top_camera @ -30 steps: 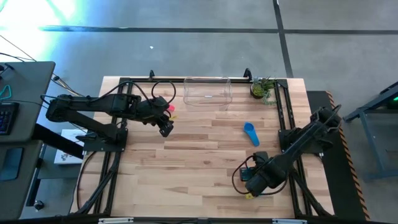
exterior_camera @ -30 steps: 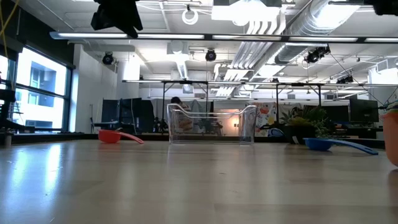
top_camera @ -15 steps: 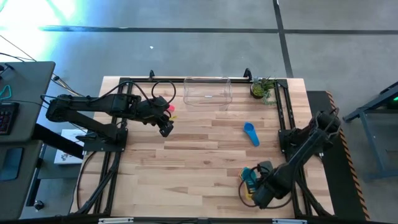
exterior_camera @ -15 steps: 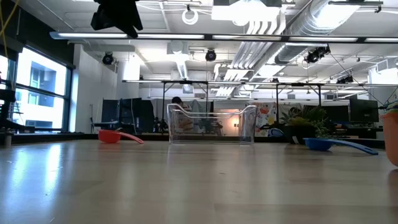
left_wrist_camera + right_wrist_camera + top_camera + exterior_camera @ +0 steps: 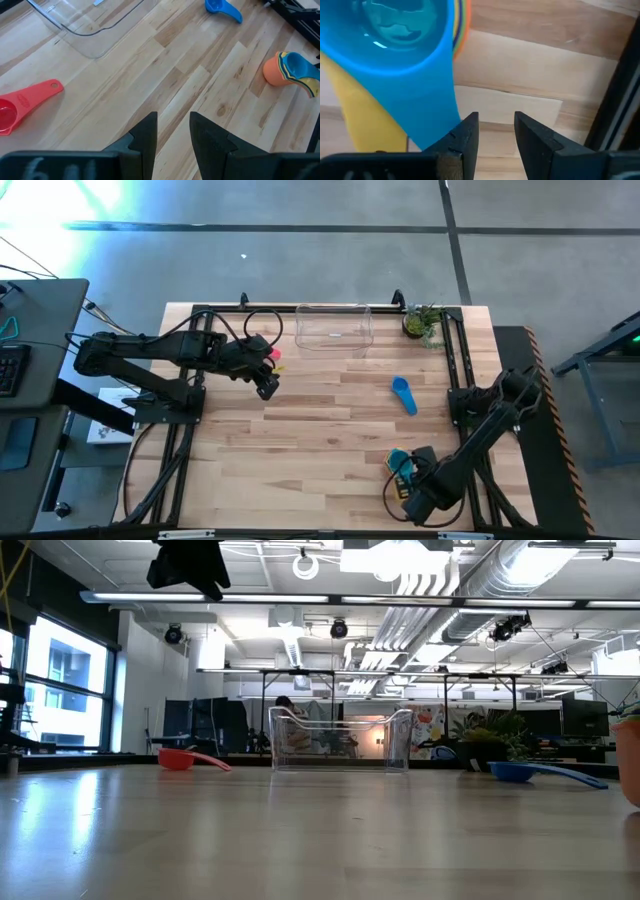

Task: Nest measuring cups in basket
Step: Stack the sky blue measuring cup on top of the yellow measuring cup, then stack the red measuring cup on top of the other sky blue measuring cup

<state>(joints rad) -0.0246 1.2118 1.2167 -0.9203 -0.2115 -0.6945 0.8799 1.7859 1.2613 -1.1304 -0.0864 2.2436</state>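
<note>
The basket (image 5: pixel 334 327), a clear rectangular bin with rounded corners, stood at about twelve o'clock on the tabletop (image 5: pixel 300 440), against the far edge, and appeared to hold nothing. By that showing, the nesting in the basket had yet to begin. A partial stack of measuring cups (image 5: pixel 292 70) was already built: an orange cup at the bottom, thin bands of other colours between, a bright blue cup on top, with flat blue and yellow handles pointing out together. It sat near five o'clock, well apart from the basket. Two cups lay loose: a blue cup (image 5: pixel 404 393) at about three o'clock, and a red cup (image 5: pixel 22 102) at about ten o'clock, just beside the basket's left end.

The right hand (image 5: pixel 494 131) hung close beside the stack's handles, its two dark fingers parted by a narrow gap with bare wood showing between them, gripping nothing. The left hand (image 5: pixel 173 131) hovered over the tabletop near ten o'clock, fingers likewise a little apart and empty, the red cup near it.

Still to come, by this reading: gathering the two loose cups onto the stack and carrying the set into the basket. A small potted plant (image 5: pixel 422 322) stood at one o'clock.
</note>
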